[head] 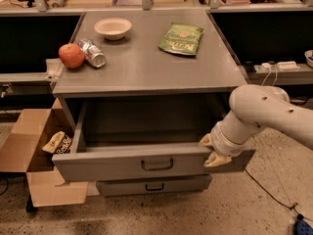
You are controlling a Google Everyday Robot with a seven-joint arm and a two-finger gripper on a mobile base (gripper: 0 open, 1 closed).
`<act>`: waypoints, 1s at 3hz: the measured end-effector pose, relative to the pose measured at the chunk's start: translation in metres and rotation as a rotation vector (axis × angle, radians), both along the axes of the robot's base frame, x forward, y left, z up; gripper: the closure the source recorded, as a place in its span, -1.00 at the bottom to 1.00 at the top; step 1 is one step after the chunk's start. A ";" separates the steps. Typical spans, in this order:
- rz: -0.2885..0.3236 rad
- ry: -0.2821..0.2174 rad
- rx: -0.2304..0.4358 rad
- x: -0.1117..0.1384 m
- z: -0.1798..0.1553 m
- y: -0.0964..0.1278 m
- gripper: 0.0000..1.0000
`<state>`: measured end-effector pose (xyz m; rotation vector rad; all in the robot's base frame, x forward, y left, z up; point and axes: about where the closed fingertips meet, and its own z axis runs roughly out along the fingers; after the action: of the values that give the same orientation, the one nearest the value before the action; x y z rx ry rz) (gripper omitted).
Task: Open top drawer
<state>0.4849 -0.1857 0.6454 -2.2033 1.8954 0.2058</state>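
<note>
The top drawer (122, 164) of the grey cabinet is pulled well out. Its deep, empty-looking box shows behind the wide grey front panel. A dark loop handle (157, 165) sits at the panel's centre. My gripper (213, 151), on a white arm coming in from the right, is at the right end of the drawer's front panel, at its top edge. It is well to the right of the handle. A shallower grey drawer (154, 185) with its own handle shows below, pulled out slightly.
On the cabinet top (146, 67) lie a red apple (71, 56), a tipped can (92, 53), a pale bowl (113, 27) and a green snack bag (181, 39). An open cardboard box (34, 153) stands on the floor at left. A cable and a blue object (303, 226) lie on the floor at right.
</note>
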 end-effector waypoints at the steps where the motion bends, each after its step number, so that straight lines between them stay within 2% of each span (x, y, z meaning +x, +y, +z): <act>1: -0.001 -0.005 0.005 -0.003 0.003 0.003 0.73; 2: -0.033 -0.001 0.018 -0.021 0.000 -0.006 1.00; 3: -0.042 -0.002 0.027 -0.026 0.000 -0.009 1.00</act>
<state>0.4587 -0.1946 0.6458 -2.1437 1.9248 0.2205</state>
